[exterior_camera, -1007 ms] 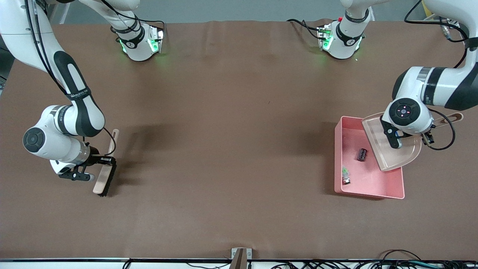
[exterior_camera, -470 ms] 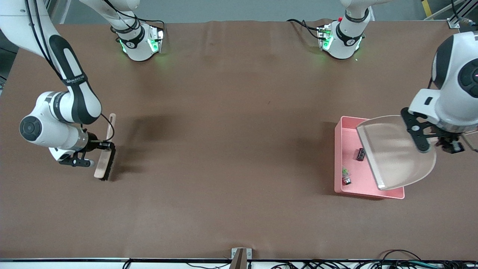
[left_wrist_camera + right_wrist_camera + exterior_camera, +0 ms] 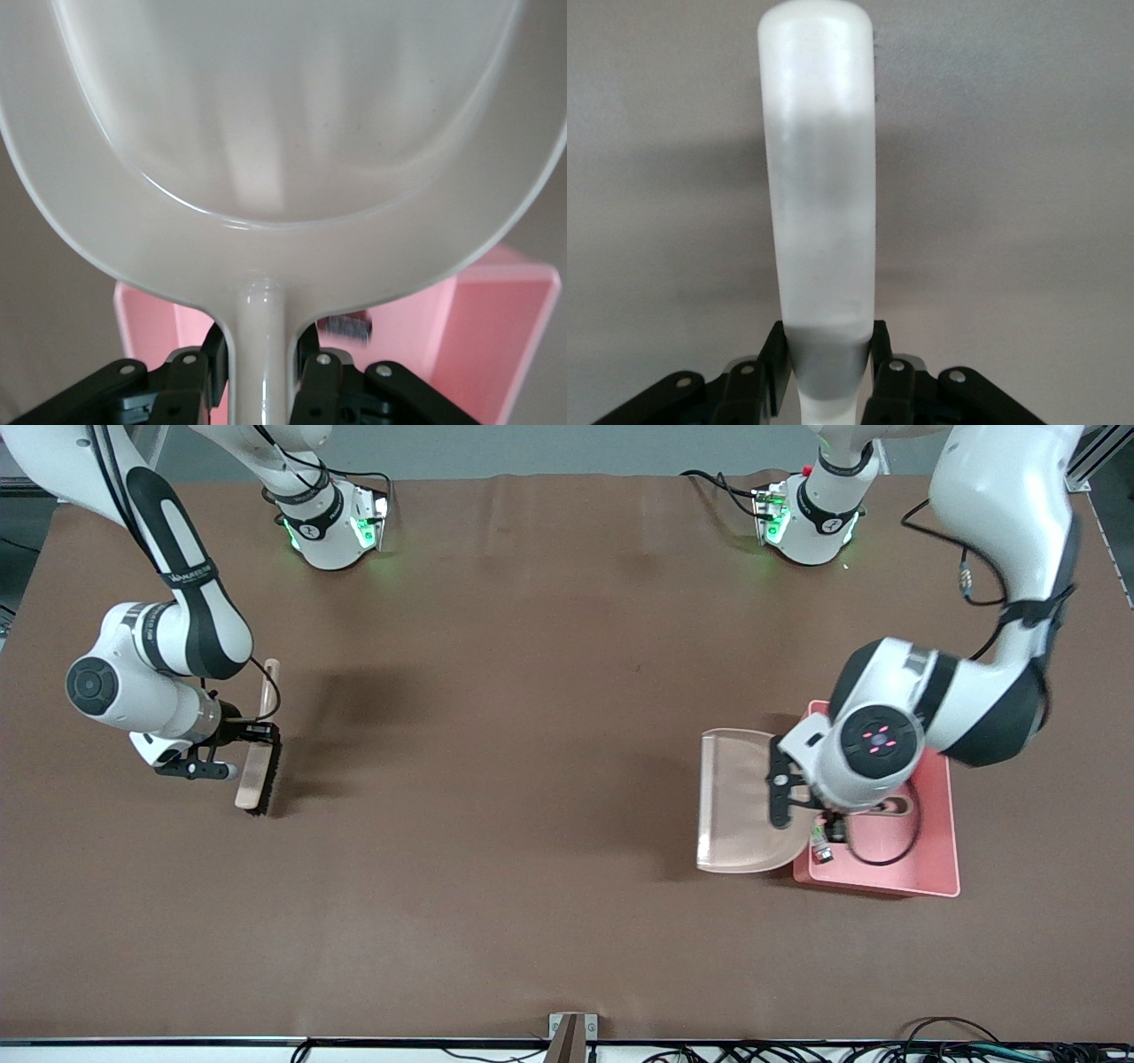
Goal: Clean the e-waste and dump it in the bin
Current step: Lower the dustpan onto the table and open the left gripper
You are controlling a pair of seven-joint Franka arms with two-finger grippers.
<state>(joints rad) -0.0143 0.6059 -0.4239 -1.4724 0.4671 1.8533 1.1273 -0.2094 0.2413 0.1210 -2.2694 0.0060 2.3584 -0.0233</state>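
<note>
Beige dustpan [image 3: 740,802] pinched by left end effector [image 3: 264,359] beside pink bin [image 3: 939,868], brush [image 3: 255,775] pinched by right end effector [image 3: 830,354] near worktop edge; risks clipping bin wall.

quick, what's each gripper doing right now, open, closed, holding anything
Left gripper: shut on the dustpan handle, pan beside the pink bin.
Right gripper: shut on the brush handle, near the right arm's end of the table.

The left arm's wrist hides most of the bin's [image 3: 939,850] floor. In the bin, the black block shows only as a blur [image 3: 344,327] under the dustpan [image 3: 283,133].
</note>
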